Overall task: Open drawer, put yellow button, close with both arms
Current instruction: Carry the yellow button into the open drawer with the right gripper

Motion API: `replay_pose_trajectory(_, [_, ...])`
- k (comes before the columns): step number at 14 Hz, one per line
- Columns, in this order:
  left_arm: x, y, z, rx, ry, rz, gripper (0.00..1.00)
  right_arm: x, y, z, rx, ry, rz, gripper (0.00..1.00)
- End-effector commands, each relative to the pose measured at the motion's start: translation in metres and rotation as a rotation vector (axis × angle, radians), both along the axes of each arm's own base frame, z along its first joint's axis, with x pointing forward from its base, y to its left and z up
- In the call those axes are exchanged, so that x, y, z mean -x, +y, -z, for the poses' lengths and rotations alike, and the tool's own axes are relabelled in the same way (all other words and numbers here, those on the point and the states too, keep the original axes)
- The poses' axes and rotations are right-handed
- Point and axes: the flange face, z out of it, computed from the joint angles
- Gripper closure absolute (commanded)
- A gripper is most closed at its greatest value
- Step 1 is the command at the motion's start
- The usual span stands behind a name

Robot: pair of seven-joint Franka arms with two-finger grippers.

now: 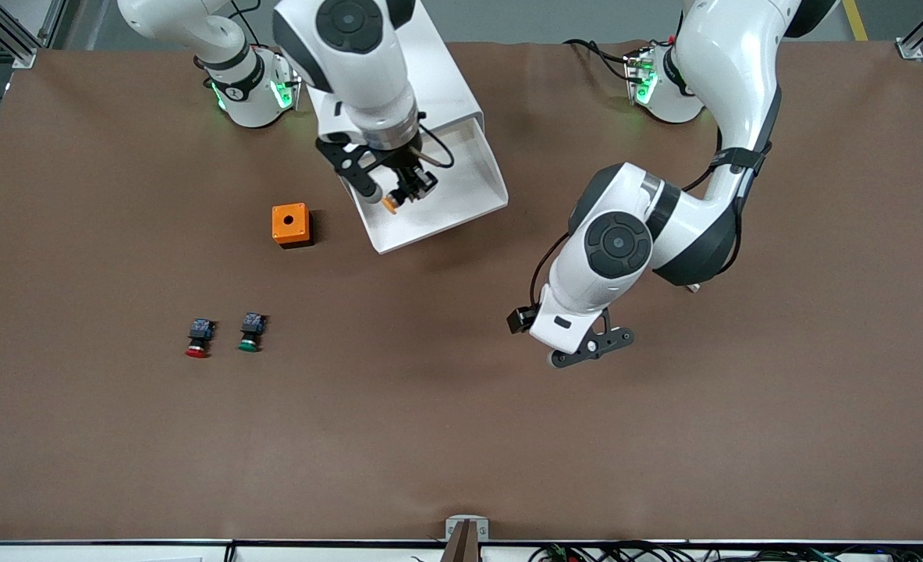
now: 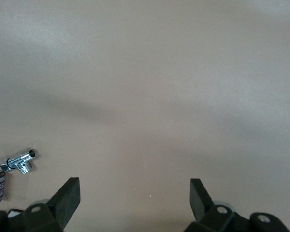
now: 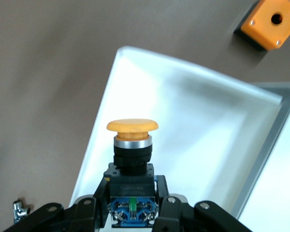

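Yellow button [image 3: 132, 126], white drawer [image 3: 193, 121]

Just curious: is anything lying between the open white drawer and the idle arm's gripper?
No. The front view shows only bare brown table between the drawer and the waiting left gripper.

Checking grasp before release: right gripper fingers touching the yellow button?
Touching. The right wrist view shows the right gripper with its fingers clamped against both sides of the yellow button body, held over the open drawer.
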Motion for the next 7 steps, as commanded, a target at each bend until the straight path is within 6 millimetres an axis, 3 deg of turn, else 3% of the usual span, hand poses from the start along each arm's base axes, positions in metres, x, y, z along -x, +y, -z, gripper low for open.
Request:
replay_pose_trajectory(1, [0.010,0.001,-0.012,-0.020,-0.016,0.030,0.00,0.022,0.013,0.006,-0.003,0.003,0.024,1.00])
replay_pose_trajectory(7, [0.022,-0.024,-0.010,0.001,-0.027,0.043,0.00,0.035,0.039,0.031,0.006,-0.006,-0.024,1.00])
